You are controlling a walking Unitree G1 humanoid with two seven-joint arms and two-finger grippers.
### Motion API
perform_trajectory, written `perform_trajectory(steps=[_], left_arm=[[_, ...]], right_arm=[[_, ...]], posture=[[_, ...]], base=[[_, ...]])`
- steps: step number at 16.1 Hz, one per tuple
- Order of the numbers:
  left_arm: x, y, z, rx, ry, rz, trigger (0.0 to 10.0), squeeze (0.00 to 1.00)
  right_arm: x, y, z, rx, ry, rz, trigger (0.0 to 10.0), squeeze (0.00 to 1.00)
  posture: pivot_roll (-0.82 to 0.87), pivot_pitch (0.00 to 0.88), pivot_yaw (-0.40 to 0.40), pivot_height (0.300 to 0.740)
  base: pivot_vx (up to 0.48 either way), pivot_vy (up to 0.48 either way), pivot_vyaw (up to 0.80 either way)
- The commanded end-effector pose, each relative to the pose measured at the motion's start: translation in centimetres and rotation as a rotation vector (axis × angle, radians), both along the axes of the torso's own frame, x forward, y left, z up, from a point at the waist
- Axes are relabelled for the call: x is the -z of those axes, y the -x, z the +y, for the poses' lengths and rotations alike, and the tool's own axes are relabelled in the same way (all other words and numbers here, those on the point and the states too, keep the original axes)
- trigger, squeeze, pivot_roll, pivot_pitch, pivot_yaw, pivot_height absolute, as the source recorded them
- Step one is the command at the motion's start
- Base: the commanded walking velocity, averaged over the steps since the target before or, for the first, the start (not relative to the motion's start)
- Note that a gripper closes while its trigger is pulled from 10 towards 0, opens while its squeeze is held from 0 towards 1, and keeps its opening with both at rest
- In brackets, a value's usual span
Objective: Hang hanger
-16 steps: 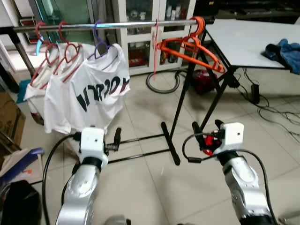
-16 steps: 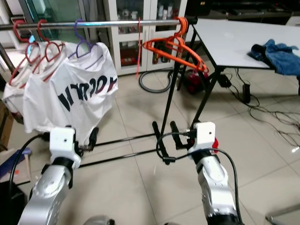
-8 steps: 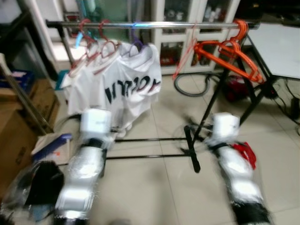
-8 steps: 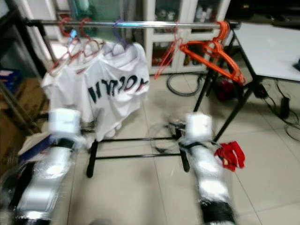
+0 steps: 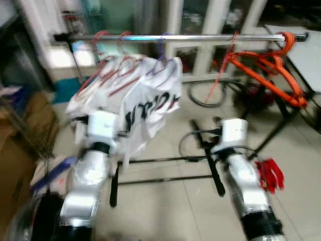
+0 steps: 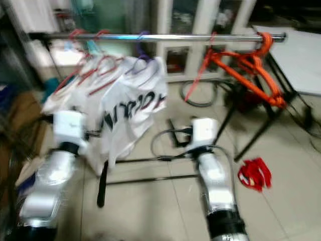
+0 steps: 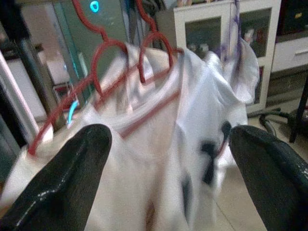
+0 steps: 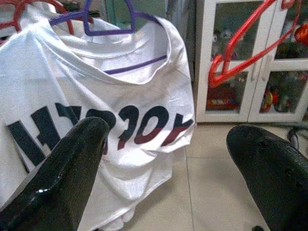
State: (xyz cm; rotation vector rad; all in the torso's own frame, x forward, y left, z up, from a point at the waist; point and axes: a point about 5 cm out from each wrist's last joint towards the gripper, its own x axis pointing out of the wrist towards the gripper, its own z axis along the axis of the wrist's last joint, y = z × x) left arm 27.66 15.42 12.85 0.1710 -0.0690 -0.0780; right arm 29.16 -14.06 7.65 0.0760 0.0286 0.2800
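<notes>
Both claws, left claw [image 7: 163,159] and right claw [image 8: 168,159], gaped empty before the clothes rail [image 5: 175,37]; fetching a hanger seemingly came next.

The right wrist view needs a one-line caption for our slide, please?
Open right gripper faces a white T-shirt on a purple hanger, a red hanger alongside.

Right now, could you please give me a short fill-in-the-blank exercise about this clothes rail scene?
1. The shirt with dark letters hangs on a ____ hanger.
2. The empty hangers at the rail's right end are ____.
3. A red cloth lies on the ____.
4. The right gripper's fingers are ____.

Missing words: purple; orange; floor; open
</notes>
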Motion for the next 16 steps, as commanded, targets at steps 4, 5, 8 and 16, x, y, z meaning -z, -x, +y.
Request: perform_trajectory(steps=[4, 5, 8, 16], left_arm=[[-3.0, -1.6, -2.1, 0.067, 0.038, -0.071, 10.0, 0.00], [-3.5, -1.8, -2.4, 0.089, 0.034, -0.089, 10.0, 0.00], [-3.7, -2.2, -2.6, 0.098, 0.041, -0.083, 10.0, 0.00], [-5.9, -6.4, -1.9, 0.107, 0.042, -0.008, 10.0, 0.00]], right_arm=[[-0.1, 0.4, -2.4, 0.089, 0.040, -0.021, 10.0, 0.00], [-0.2, 0.4, -2.3, 0.094, 0.038, -0.027, 10.0, 0.00], [-0.1, 0.8, -2.5, 0.108, 0.038, -0.030, 10.0, 0.00], [0.4, 1.7, -2.2, 0.111, 0.031, -0.010, 10.0, 0.00]], posture=[[0.09, 0.000, 0.004, 0.740], [0.07, 0.000, 0.016, 0.740], [0.06, 0.000, 0.025, 0.740], [0.06, 0.000, 0.048, 0.740]], base=[[0.162, 0.139, -0.39], [0.000, 0.000, 0.00], [0.000, 0.000, 0.00], [0.000, 0.000, 0.00]])
